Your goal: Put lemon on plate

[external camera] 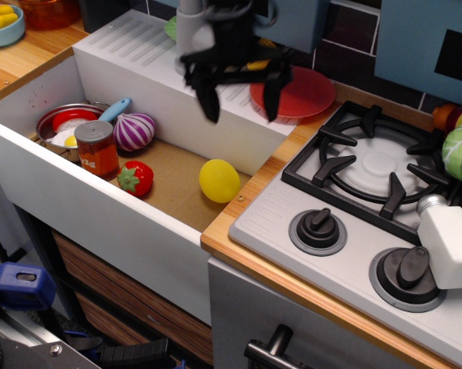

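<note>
Wooden counter edges a toy kitchen's white sink, where the lemon is seen on the brown floor, long axis roughly level. Above it the tool is held wide open and empty, beside the red plate by the stove.
</note>
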`<state>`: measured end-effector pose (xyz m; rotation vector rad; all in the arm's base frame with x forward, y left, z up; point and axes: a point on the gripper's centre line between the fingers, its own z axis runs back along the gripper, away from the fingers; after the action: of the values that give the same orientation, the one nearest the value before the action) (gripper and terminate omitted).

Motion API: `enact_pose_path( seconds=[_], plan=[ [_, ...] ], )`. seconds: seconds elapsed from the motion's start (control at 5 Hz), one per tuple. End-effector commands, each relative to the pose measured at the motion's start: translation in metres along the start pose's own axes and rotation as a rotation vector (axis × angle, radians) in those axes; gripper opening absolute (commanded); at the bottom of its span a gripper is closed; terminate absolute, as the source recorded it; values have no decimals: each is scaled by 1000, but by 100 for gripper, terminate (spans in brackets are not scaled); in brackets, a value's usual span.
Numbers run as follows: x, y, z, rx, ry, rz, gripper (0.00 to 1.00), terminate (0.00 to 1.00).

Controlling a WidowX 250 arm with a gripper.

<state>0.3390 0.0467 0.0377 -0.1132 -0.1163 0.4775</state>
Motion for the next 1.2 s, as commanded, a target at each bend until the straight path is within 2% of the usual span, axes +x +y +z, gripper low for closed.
enact_pose_path(
  seconds=[0.0, 0.2, 0.4, 0.8, 1.0],
  plan=[
    [2, 13, -33, -30, -51, 13, 100, 0],
    [1, 21, -47, 8, -86, 25, 100, 0],
    [6, 25, -58, -3, -111, 35, 100, 0],
    [10, 34, -62, -16, -116, 44, 100, 0],
    [18, 36, -67, -26, -141, 45, 100, 0]
  ],
)
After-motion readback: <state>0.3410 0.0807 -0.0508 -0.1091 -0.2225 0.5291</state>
